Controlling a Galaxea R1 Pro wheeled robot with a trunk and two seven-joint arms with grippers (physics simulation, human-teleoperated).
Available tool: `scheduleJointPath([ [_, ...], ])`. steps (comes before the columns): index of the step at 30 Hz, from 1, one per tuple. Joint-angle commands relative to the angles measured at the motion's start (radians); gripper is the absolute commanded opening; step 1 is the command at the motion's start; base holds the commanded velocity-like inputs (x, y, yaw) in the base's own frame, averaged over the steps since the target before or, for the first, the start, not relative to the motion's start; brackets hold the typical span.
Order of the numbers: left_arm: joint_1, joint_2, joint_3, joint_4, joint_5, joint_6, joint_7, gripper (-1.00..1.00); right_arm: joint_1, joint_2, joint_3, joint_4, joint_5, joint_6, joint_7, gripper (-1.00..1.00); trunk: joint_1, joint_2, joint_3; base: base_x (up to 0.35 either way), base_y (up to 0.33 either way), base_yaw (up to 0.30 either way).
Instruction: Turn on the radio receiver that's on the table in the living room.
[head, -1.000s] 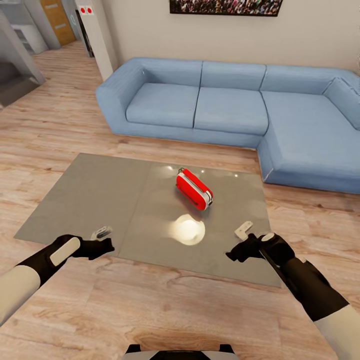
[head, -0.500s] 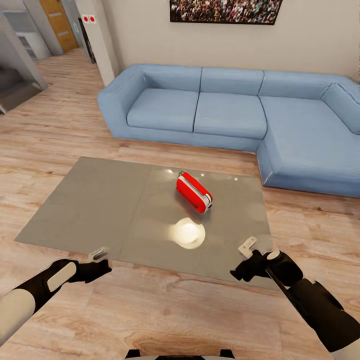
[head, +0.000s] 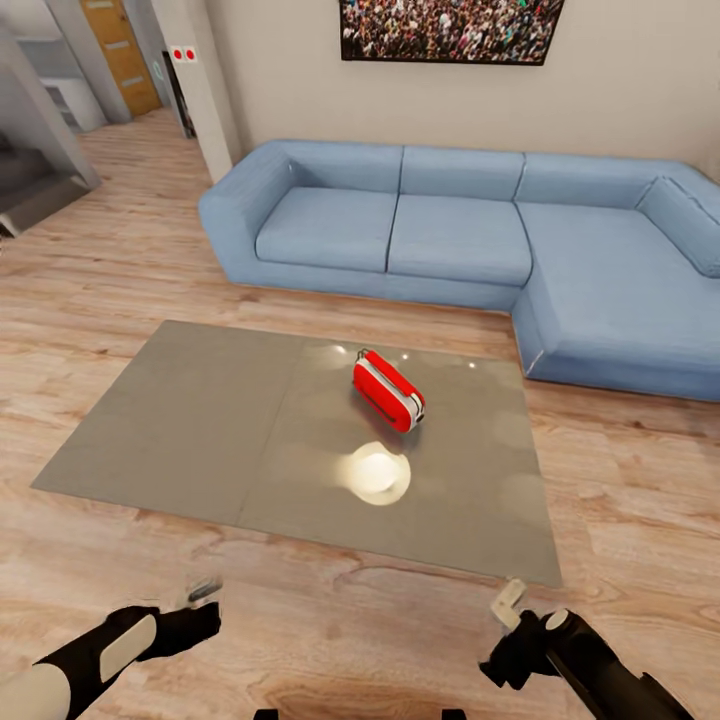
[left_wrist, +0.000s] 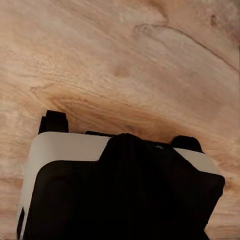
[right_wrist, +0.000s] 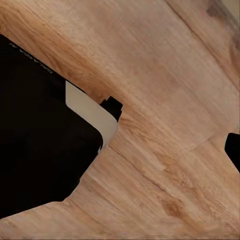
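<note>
The radio (head: 388, 390) lies on its side on the table (head: 190, 420), on the right-hand panel toward the sofa's side, its white end face turned toward the robot and slightly to the right. A bright round glare (head: 375, 473) sits on the glossy top just in front of it, nearer the robot. The table is low and grey, set on a wood floor (head: 90, 290), with the blue sofa (head: 460, 230) wrapping round behind it and along the right. A framed crowd picture (head: 445, 28) hangs on the beige wall above the sofa.

Both arms hang low at the near side, over bare floor and short of the table's near edge, well apart from the radio. The left gripper (head: 203, 592) shows a pale fingertip poking forward from its black wrist; I cannot tell from here how wide it stands, and it holds nothing I can see. The right gripper (head: 512, 598) likewise shows one pale finger tilted up, with nothing in it, and its opening is not clear to me.

From the wrist cameras, floorboards (left_wrist: 120, 55) run beneath the left arm, and beneath the right arm more planks (right_wrist: 165, 125) run slantwise, with dark robot bodywork in the foreground of each.
</note>
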Motion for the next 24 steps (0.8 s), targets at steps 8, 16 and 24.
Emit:
scheduleJointPath([
  [8,0.120,-0.121,-0.118,0.154,0.001,-0.117,0.001,-1.00,0.005,0.156,0.001,0.526,0.001,-0.262,-0.064,1.00,0.000,0.000,0.013,0.000,0.000,0.064],
  [16,0.192,-0.186,-0.148,0.254,0.001,-0.159,0.008,-1.00,0.005,0.263,0.000,0.908,-0.060,-0.526,-0.257,1.00,0.000,0.000,0.025,0.000,0.000,0.073],
  [24,0.272,-0.197,-0.149,0.306,0.001,-0.239,0.015,-1.00,0.005,0.300,0.000,1.089,-0.214,-0.620,-0.268,1.00,0.000,0.000,0.038,0.000,0.000,0.070],
])
